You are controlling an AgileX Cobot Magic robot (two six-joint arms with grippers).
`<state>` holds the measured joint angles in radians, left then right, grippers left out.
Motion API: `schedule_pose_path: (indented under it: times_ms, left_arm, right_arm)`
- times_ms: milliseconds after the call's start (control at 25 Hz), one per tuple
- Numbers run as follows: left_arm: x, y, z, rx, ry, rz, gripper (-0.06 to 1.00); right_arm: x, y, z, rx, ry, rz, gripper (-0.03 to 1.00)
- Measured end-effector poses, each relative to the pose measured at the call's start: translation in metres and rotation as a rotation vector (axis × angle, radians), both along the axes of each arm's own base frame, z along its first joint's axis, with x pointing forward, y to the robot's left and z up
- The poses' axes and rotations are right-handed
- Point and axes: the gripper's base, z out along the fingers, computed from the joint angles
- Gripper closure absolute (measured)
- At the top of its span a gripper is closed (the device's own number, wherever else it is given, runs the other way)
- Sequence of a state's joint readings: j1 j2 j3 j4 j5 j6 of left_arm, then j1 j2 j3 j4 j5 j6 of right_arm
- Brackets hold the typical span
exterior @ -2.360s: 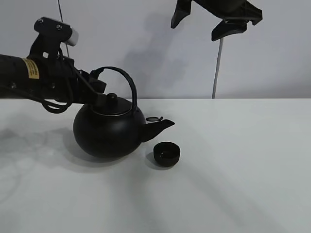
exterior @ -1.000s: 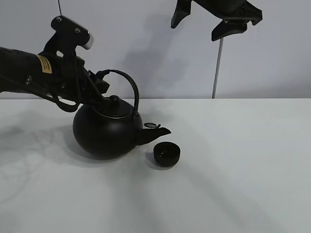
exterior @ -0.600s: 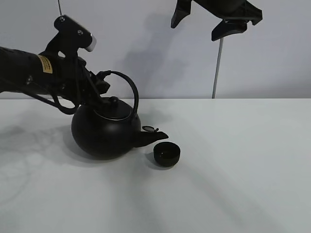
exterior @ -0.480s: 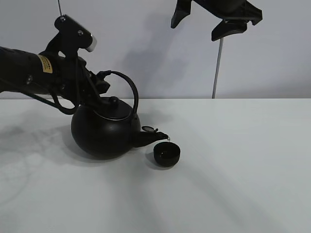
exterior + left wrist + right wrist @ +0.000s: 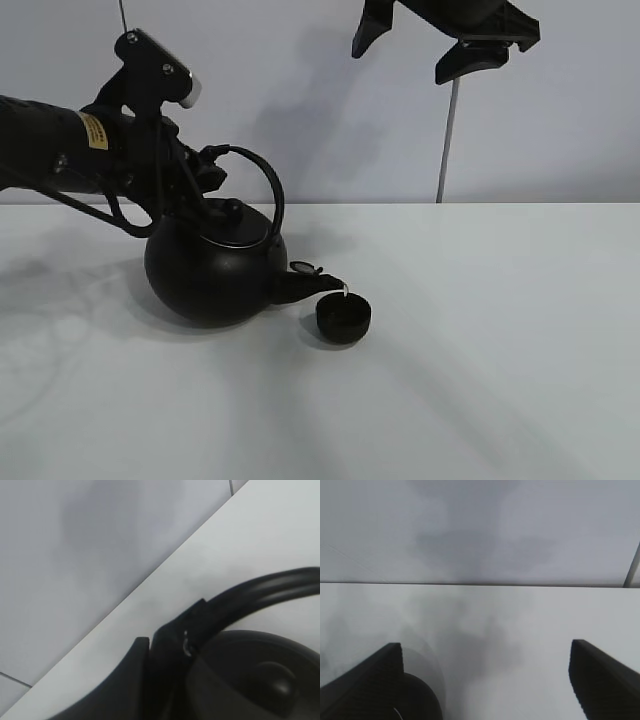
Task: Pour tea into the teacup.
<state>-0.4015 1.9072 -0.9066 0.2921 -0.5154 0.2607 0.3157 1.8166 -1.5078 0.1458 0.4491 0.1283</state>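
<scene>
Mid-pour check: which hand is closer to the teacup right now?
Left. The left hand grips the handle of the kettle, up and to the left of the teacup in the exterior view. The right hand hangs open high above the table, holding nothing.

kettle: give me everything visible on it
The kettle is a round, matte black pot, metal by its look, with an arched handle, a knobbed lid and a short spout with its small flap up. It is tilted spout-down, the tip just above the teacup, a pale glint at the tip. The left gripper clamps the handle's rear. Whether its base touches the table is unclear.
</scene>
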Motion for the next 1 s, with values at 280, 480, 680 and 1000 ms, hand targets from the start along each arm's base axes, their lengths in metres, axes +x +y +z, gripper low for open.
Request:
schedule_pose_path:
  times_ms: [280, 480, 680, 1000]
  left_arm:
    - [0.0, -0.0001, 0.0002, 0.004, -0.005, -0.003, 0.84]
    - [0.0001, -0.0001, 0.0003, 0.013, -0.013, -0.009, 0.84]
    - [0.0001, -0.0002, 0.0004, 0.021, -0.019, -0.013, 0.84]
    - [0.0001, -0.0002, 0.0004, 0.008, -0.011, -0.006, 0.84]
  right_arm:
    - [0.0, 0.0, 0.0, 0.0, 0.0, 0.0, 0.35]
    - [0.0, 0.0, 0.0, 0.001, 0.0, -0.001, 0.35]
    - [0.0, 0.0, 0.0, 0.001, 0.0, -0.001, 0.35]
    - [0.0, 0.0, 0.0, 0.001, 0.0, -0.001, 0.35]
